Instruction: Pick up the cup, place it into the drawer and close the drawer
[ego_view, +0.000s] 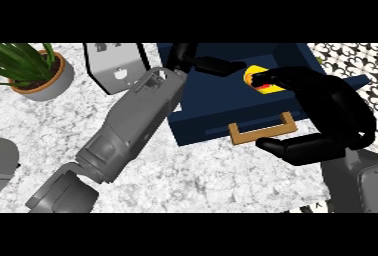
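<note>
The navy drawer (221, 112) stands pulled out on the counter, its tan handle (263, 129) facing me. Inside it, at the right, a yellow and red cup (257, 83) shows partly. My right hand (336, 107) arches over the drawer from the right. Its fingers (284, 76) cover the cup's far side, while its thumb (299, 147) lies well apart, in front of the handle, so the hand is open. My left hand (198, 59) reaches over the drawer's back left corner with straight fingers and holds nothing.
A potted plant (33, 72) stands at the back left of the marble counter (214, 175). A grey appliance (114, 65) sits beside the drawer's left side. My left forearm (129, 130) crosses the counter diagonally. A patterned surface (347, 57) lies at the far right.
</note>
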